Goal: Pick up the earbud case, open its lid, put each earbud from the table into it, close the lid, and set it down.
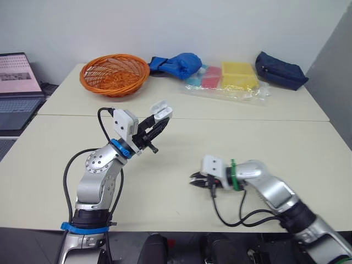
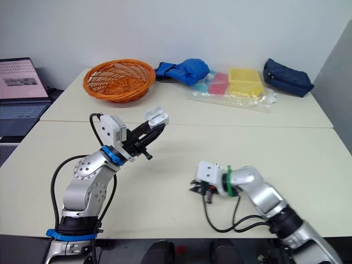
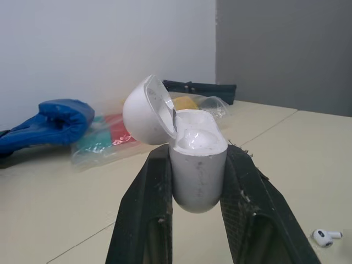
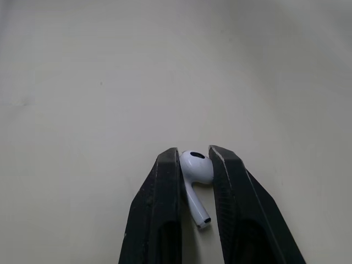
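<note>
At the left-centre of the head view, the left pincer (image 1: pixel 158 122) is holding a small glossy white plastic earbud case (image 3: pixel 197 165) up off the pale cream bench (image 1: pixel 247 137). Its two black fingers are clamping the case's lower body while the rounded lid (image 3: pixel 144 110) is standing hinged open. Toward the lower middle of that view, the right pincer (image 1: pixel 193 179) is sitting low over the bench and pinching a white stemmed earbud (image 4: pixel 195 168) by its bulbous head. Whether the stem is touching the surface I cannot tell. A second white earbud (image 3: pixel 324 237) is lying loose on the bench, in the lower right corner of the left wrist view.

The right pincer is gripping a smooth rounded head, so the earbud could swivel or squirt out in transit, or arrive with its stem misaligned to the socket. Pressing it in could tip the case, since the left fingers are holding only its curved sides. A jolt could also swing the lid shut too soon.

Counting along the far side of the bench and the left edge:
- one case
- two earbuds
- one orange woven basket (image 1: pixel 114 73)
- one bright blue fabric bag (image 1: pixel 179 64)
- one dark navy zip pouch (image 1: pixel 280 70)
- one clear plastic packet of coloured items (image 1: pixel 228 80)
- one open laptop (image 1: pixel 16 88)
</note>
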Robot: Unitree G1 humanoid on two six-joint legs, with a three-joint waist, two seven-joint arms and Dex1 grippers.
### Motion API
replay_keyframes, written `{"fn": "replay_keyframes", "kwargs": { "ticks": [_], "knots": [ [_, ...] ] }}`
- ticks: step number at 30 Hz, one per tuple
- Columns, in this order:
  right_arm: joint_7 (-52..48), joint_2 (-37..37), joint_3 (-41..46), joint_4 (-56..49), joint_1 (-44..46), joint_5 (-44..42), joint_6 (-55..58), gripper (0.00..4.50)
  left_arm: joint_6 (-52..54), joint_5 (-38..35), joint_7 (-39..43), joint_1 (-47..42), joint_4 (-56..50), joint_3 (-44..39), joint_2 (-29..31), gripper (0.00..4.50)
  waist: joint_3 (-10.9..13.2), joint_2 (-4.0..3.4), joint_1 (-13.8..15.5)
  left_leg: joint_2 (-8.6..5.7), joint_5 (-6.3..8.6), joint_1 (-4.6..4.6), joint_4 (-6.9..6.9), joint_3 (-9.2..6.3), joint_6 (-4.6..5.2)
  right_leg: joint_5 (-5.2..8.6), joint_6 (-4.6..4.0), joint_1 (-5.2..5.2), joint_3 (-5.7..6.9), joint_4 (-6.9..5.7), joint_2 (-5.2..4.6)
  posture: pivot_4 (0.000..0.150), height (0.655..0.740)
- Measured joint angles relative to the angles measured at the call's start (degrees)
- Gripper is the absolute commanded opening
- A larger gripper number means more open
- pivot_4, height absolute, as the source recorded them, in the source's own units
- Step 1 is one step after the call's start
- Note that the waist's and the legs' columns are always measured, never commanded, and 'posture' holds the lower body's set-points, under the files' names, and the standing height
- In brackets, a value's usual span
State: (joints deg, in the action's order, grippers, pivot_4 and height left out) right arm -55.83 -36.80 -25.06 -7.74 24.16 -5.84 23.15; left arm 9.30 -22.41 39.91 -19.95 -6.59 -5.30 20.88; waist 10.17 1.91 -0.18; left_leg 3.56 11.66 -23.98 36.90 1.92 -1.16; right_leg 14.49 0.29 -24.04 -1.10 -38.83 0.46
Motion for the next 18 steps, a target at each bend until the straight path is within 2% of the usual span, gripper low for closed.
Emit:
{"fn": "replay_keyframes", "kwargs": {
  "ticks": [3, 5, 9, 12, 18],
  "knots": [
    [-5.1, -13.4, 8.8, -1.7, -2.9, -2.3, 2.4, 0.41, -0.2, 0.0, 0.0, 1.1, 0.1, -0.2, 0.3, 0.77, 0.0, -0.01, 0.4, -0.06, 0.02, -0.13, -0.01, 0.14, -0.03, 0.12, -0.03, -0.02, -0.06, 0.25, -0.17, 0.150, 0.7400],
    [-8.3, -18.3, 12.5, -2.1, -3.4, -3.3, 2.4, 0.41, -0.7, 0.0, 0.2, 1.2, 0.3, -0.1, 0.2, 0.77, 0.0, 0.02, 0.2, -0.02, 0.04, -0.14, -0.03, 0.12, -0.05, 0.10, -0.01, -0.02, -0.05, 0.29, -0.12, 0.150, 0.7400],
    [-15.3, -26.6, 13.5, 1.5, -5.5, -2.9, -1.3, 0.41, -1.4, 0.0, 0.3, 1.2, 0.5, 0.5, -0.1, 0.77, 0.0, 0.01, 0.0, 0.05, 0.05, -0.05, -0.16, 0.05, -0.06, 0.05, 0.09, -0.05, -0.01, 0.22, 0.02, 0.150, 0.7400],
    [-18.8, -30.1, 13.0, 7.9, -5.1, -0.1, -4.7, 0.41, -1.7, 0.0, 0.3, 1.2, 0.5, 0.5, -0.1, 0.77, 0.1, 0.01, -0.1, 0.08, 0.05, 0.01, -0.19, 0.05, -0.06, 0.07, 0.06, -0.04, -0.01, 0.19, 0.06, 0.150, 0.7400],
    [-23.2, -30.7, 10.3, 13.8, -2.9, 3.5, -8.0, 0.41, -1.7, -0.1, 0.1, 2.1, 0.1, 0.5, -0.1, 0.77, 0.1, -0.01, -0.3, 0.08, 0.05, 0.04, -0.18, 0.07, -0.06, 0.06, 0.07, -0.04, -0.05, 0.15, 0.09, 0.150, 0.7400]
  ]
}}
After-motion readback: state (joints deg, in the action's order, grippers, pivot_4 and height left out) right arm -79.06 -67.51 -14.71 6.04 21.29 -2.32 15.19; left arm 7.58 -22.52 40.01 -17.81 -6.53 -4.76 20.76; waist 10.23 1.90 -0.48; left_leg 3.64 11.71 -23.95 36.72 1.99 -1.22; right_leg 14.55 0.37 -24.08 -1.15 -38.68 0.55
